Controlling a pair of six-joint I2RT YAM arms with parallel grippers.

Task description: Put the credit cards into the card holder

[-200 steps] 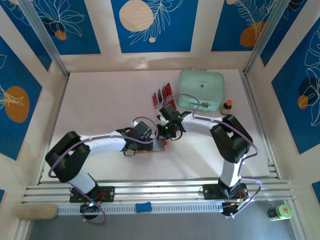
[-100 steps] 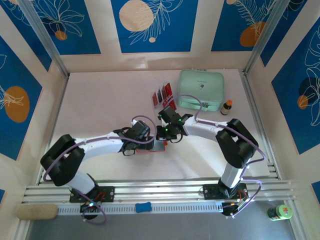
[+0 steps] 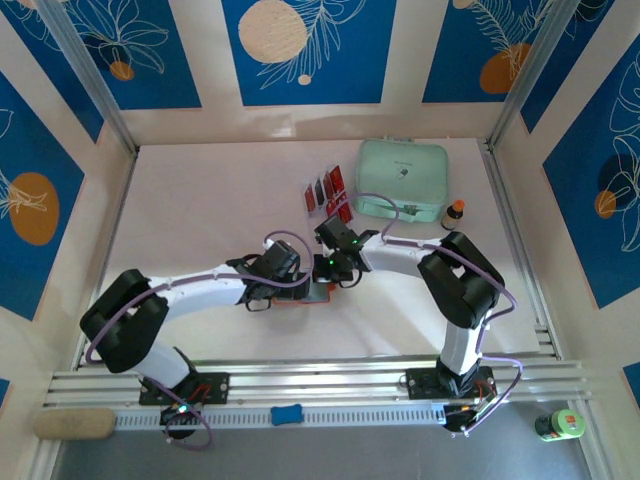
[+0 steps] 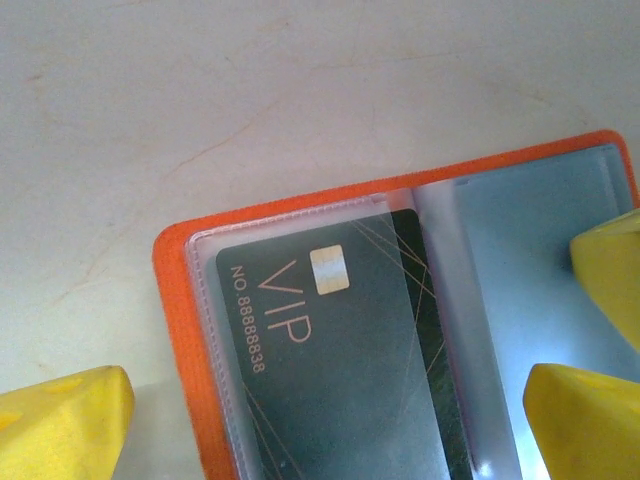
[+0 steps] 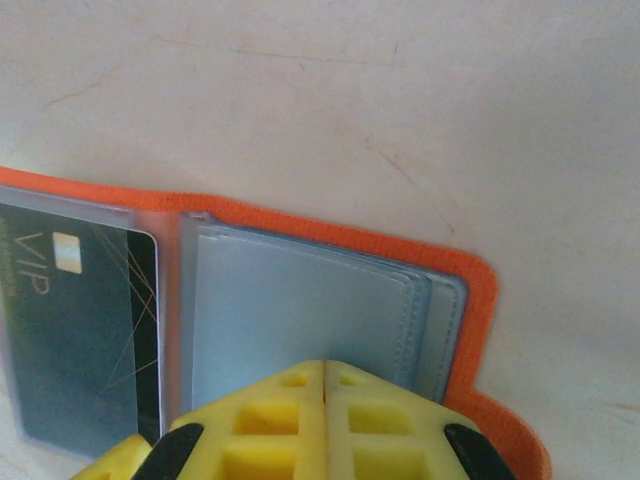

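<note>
Pale and smooth, the table is the biggest thing we see, and it fills the floor of the booth. Two white arms reach over it and meet near the middle: the left arm comes in from the left and the right arm bends in from the right. At the back sits a mint-green case, lid down. Next in size is the card holder, the orange wallet. It lies open and flat on the table, right under the two wrists. We see its orange edge, grey pockets on one half and a see-through pocket on the other. The left gripper is spread wide and has nothing in it. One of its yellow fingers is off the wallet's left edge and another is over the grey side. The right gripper has its fingers pressed tight together, with nothing between them, and its tip is over the grey pockets. A black card with gold "VIP" letters sits in the see-through pocket. More credit cards, red and black, stand in a row just left of the green case, well apart from the wallet. A little bottle stands just right of the case.
</note>
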